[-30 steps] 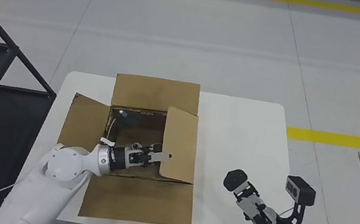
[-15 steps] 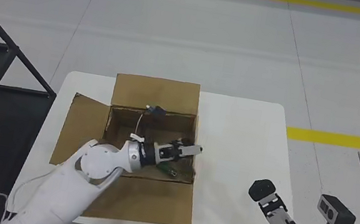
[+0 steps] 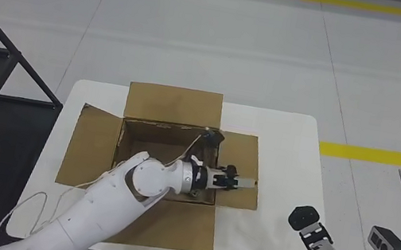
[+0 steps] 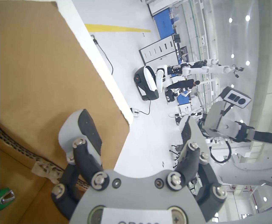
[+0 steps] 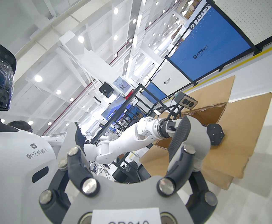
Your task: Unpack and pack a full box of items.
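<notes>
The box (image 3: 174, 104) looks light, stiff — grip its flap (image 3: 242, 201) at the free edge. Left claw (image 4: 137, 125), over that flap, and right claw (image 5: 130, 131) gape empty.

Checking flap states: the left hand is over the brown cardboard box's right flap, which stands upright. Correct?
The top view shows the brown cardboard box's right flap folded outward, lying flat, not upright; the left hand is over it.

Green item (image 4: 4, 192), perhaps hand tool, edge-cropped.
</notes>
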Available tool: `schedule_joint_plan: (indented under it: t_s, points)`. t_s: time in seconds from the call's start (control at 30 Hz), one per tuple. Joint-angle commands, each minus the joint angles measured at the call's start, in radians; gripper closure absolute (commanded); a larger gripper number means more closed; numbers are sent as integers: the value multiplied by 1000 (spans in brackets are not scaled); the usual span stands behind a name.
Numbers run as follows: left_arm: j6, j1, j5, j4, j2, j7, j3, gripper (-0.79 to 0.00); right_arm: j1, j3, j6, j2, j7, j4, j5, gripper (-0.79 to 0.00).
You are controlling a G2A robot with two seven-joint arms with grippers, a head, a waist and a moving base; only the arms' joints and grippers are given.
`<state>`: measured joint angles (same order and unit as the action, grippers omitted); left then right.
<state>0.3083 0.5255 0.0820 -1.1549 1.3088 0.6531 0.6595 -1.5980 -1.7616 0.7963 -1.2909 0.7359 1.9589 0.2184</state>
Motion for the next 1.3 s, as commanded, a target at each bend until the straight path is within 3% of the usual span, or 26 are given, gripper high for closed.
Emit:
schedule_joint_plan:
  t_s: [0.0, 0.37, 0.57, 0.7, 0.83, 0.93, 1.1, 1.27]
  points:
    - [-18, -16, -4, 25, 13, 11, -16, -785, 1, 0, 1, 3, -3, -4, 1, -785]
    - [-45, -44, -21, 84, 47, 24, -24, -785, 32, 23, -12, 17, -6, -22, 4, -785]
    - [-29, -27, 5, 61, 41, 81, 15, -785, 52, 36, -14, 24, -15, -35, 6, -785]
    - [-3, 10, 55, -1, 22, 117, 79, -785, 66, 39, -14, 26, -45, -47, 9, -785]
    - [9, 73, 116, -118, -14, 176, 191, -785, 84, 37, -25, 27, -99, -61, 22, -785]
    - [-36, 139, 114, -240, -52, 231, 302, -785, 105, 38, -41, 28, -138, -66, 15, -785]
    - [-103, 308, 121, -463, -120, 313, 568, -785, 167, 68, -131, 29, -176, -37, -155, -785]
    - [-108, 497, 181, -616, -167, 356, 858, -785, 287, 189, -255, 29, -141, -15, -342, -785]
